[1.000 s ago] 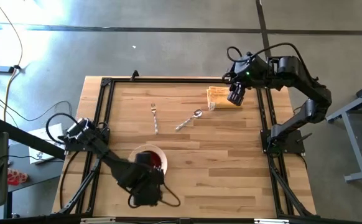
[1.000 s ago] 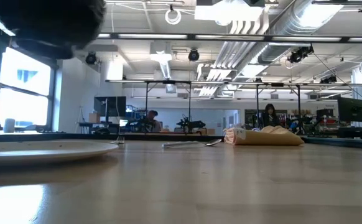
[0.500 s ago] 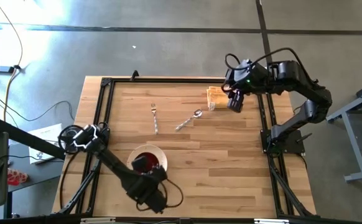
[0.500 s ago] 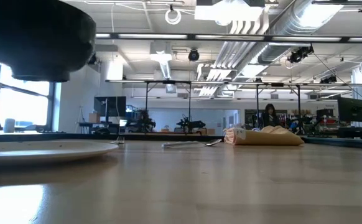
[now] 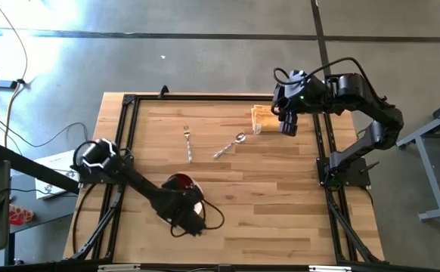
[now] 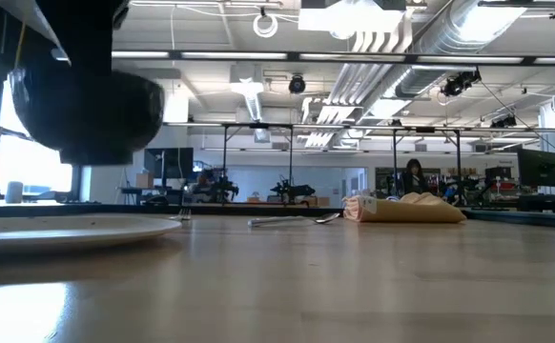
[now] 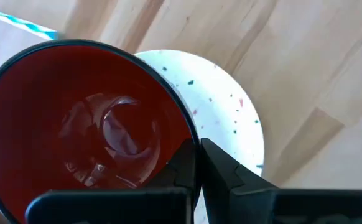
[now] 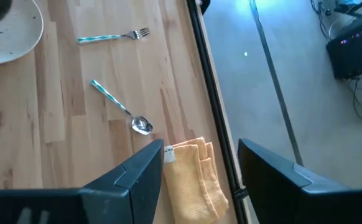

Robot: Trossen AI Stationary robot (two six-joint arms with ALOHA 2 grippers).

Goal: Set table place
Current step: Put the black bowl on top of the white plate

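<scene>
Left gripper (image 7: 196, 163) has its fingers pinched on the rim of the red bowl (image 7: 84, 130), holding it up over the speckled plate (image 7: 227, 109) near the front-left part of the table (image 5: 280, 196); low view shows the bowl hanging clear above the plate, not touching. To do this bit well I'd say lower it straight down and level, get it centred on the plate (it looks a little off to one side from the wrist view), and only let go once it's actually sitting. Compared with a second ago the arm has swung round and the bowl has come lower. Right gripper (image 8: 199, 165) is spread open above the yellow cloth (image 8: 193, 177) at the far right, with the spoon (image 5: 230, 145) and fork (image 5: 187, 143) lying untouched mid-table.
</scene>
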